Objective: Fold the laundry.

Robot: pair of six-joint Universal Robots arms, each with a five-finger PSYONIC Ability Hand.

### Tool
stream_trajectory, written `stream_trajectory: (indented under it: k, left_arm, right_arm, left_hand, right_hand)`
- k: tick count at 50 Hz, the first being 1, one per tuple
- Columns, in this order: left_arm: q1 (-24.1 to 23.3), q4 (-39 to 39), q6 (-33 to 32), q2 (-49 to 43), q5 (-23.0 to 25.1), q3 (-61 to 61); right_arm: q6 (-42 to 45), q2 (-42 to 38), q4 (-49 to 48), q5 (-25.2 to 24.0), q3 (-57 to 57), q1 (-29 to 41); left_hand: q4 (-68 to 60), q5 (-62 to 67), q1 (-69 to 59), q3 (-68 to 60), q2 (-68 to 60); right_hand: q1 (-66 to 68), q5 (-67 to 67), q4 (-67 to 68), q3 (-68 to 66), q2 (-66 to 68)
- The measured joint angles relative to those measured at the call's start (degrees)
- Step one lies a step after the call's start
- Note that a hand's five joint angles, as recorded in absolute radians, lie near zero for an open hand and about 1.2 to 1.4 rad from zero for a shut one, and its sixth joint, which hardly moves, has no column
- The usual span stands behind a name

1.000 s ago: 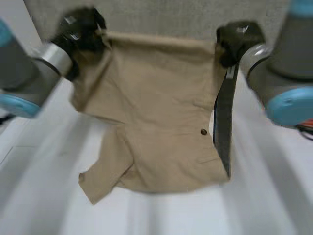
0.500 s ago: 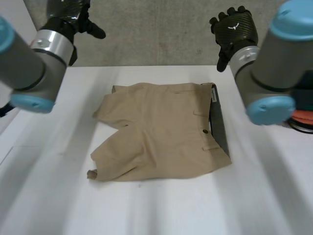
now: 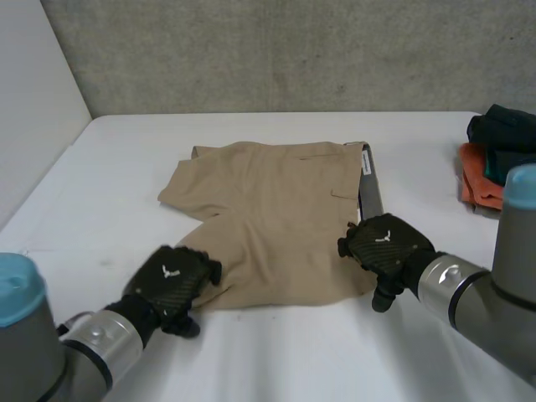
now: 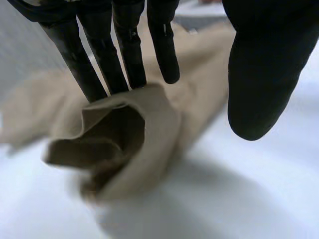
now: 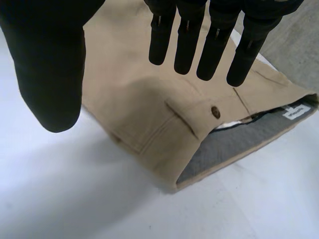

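Note:
Tan shorts (image 3: 276, 218) lie flat on the white table (image 3: 276, 360), spread open, with the grey-lined waistband (image 3: 369, 188) toward the right. My left hand (image 3: 172, 280) is at the near left leg hem. Its straight fingers (image 4: 124, 55) hover over the bunched hem (image 4: 119, 144), with the thumb held apart. My right hand (image 3: 385, 244) is at the near right waistband corner, open. Its fingers (image 5: 187, 40) hang above the front of the shorts, by the waistband button, clear of the cloth (image 5: 134, 94).
A stack of folded clothes (image 3: 496, 163), orange and dark green, sits at the table's right edge. A grey wall (image 3: 276, 50) runs behind the table, and a white wall stands at the left.
The shorts, held up by both hands a second ago, were let go and now lie on the table. Both hands have come from the far side down to the shorts' near corners.

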State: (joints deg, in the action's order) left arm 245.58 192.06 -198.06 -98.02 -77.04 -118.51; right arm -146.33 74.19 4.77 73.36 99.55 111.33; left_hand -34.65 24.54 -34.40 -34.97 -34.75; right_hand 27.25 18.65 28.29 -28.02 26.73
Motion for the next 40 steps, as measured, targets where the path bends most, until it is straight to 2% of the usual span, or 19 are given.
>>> stream_trajectory:
  k: [8, 16, 20, 23, 31, 34, 36, 40]
  left_arm:
    - [3.0, 1.1, 0.1, -6.3, -0.3, 3.2]
    - [4.6, 7.5, 0.1, -8.1, -1.0, 6.0]
    - [4.6, 10.2, -0.2, -9.5, -1.2, 6.4]
    - [4.5, 10.8, -1.0, -10.5, -1.2, 6.5]
    - [4.9, 10.8, -11.0, -14.6, -1.2, 6.8]
    - [5.3, 10.6, -14.4, -15.2, -1.1, 6.8]
    - [5.6, 10.6, -16.3, -15.3, -1.1, 6.7]
    - [5.9, 10.4, -18.1, -14.4, -1.2, 6.1]
  right_arm:
    - [2.9, -6.2, -10.8, -0.1, 2.6, -0.9]
    - [6.2, -10.4, -15.7, 0.4, 2.5, -0.9]
    - [7.1, -11.3, -19.3, 0.9, 2.6, -0.5]
    - [7.2, -11.5, -20.8, 1.6, 2.7, -0.3]
    - [7.1, -11.6, -24.6, 6.5, 2.8, 0.0]
    - [7.0, -11.5, -24.7, 7.5, 2.8, 0.0]
    - [7.0, -11.4, -24.7, 8.0, 2.8, 0.0]
    - [7.0, -11.0, -24.1, 8.4, 3.0, 0.0]
  left_hand:
    - [3.1, -3.2, 1.8, 2.7, 2.7]
    - [3.1, -3.2, 1.8, 2.7, 2.7]
    - [3.1, -3.2, 1.8, 2.7, 2.7]
    - [3.1, -3.2, 1.8, 2.7, 2.7]
    - [2.1, -1.8, 1.6, 2.5, 1.9]
    - [-10.1, 9.7, -10.9, -10.1, -10.7]
    - [-27.3, 26.6, -21.7, -24.3, -27.2]
    - [-33.6, 32.6, -25.1, -29.5, -32.2]
  right_hand:
    - [2.5, 1.6, 1.8, -2.0, 2.9]
    - [12.4, 11.8, 12.3, -12.7, 14.0]
    - [27.4, 31.0, 32.4, -32.6, 34.0]
    - [32.4, 36.5, 38.7, -38.5, 38.4]
    - [33.3, 37.7, 40.1, -39.2, 38.5]
    - [33.3, 37.7, 40.1, -39.2, 38.5]
    - [33.3, 37.7, 40.1, -39.2, 38.5]
    - [33.3, 37.7, 40.1, -39.2, 38.5]
